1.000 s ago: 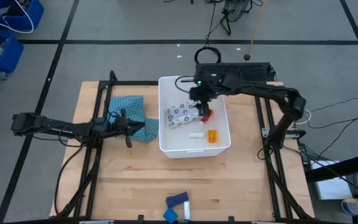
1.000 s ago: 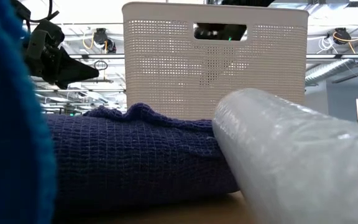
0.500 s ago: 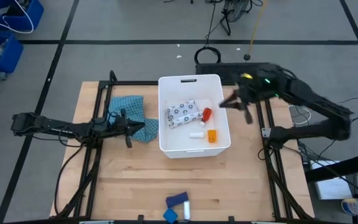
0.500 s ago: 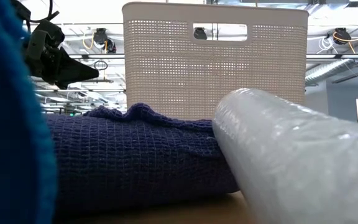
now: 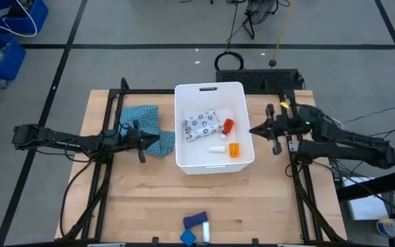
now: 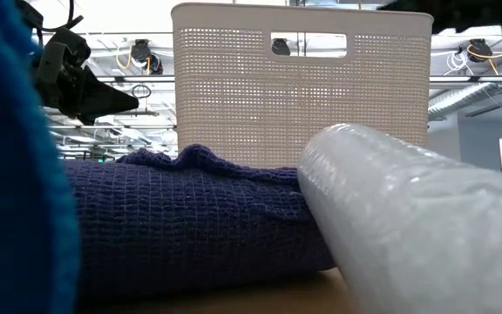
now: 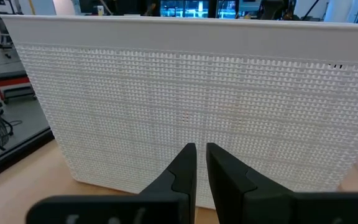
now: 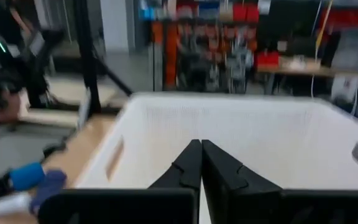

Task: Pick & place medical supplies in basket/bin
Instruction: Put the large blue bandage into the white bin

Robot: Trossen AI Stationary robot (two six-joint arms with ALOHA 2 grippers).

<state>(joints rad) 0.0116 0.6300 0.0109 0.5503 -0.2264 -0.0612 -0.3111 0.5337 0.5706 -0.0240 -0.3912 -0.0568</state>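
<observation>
The white bin [image 5: 181, 147] stands mid-table. On its floor lie a patterned pouch [image 5: 203, 125], a red bottle [image 5: 228, 125], a white tube [image 5: 216, 148] and an orange pill bottle [image 5: 234, 149]. Blue pieces [image 5: 196, 221] and a clear-wrapped roll [image 6: 417, 227] lie at the near edge. My right gripper [image 5: 254, 130] hangs shut just outside the bin's right wall, pointing at it. My left gripper [image 5: 162, 140] hovers left of the bin, above the edge of a teal cloth [image 5: 141, 120]. Its fingers [image 7: 188, 163] are empty, with only a slit between them.
The black frame rails [image 5: 108, 165] run along the table's left and right sides. The bin's perforated wall [image 7: 185, 106] fills the left wrist view close ahead. Bare wood [image 5: 204, 189] lies between the bin and the blue pieces.
My right gripper has drawn out from over the red bottle inside the bin. It swung toward the table's right edge, rising to just outside the bin's right wall. The red bottle stays lying in the bin.
</observation>
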